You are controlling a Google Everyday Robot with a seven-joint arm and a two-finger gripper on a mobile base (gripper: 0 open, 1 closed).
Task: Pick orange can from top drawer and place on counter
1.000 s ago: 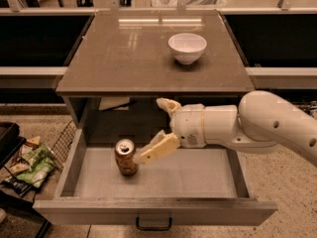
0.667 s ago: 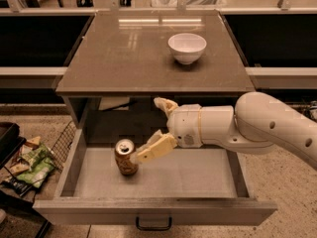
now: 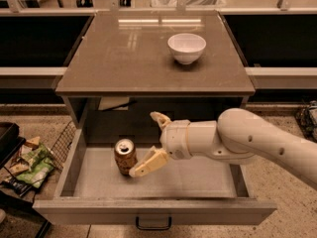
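The orange can [image 3: 125, 155] stands upright on the pale floor of the open top drawer [image 3: 198, 180], left of centre. My gripper [image 3: 150, 143] reaches in from the right on a white arm. It is open, with one finger [image 3: 147, 163] low beside the can's right side and the other finger [image 3: 159, 119] higher behind it. The can is not held. The counter [image 3: 124, 58] lies above the drawer.
A white bowl [image 3: 186, 47] sits on the counter's right half. A wire basket with snack bags [image 3: 29, 160] stands on the floor left of the drawer. The drawer's dark handle [image 3: 153, 226] is at the front. A paper [image 3: 113, 103] hangs under the counter.
The gripper has moved slightly left, closer to the can. The can has not moved.
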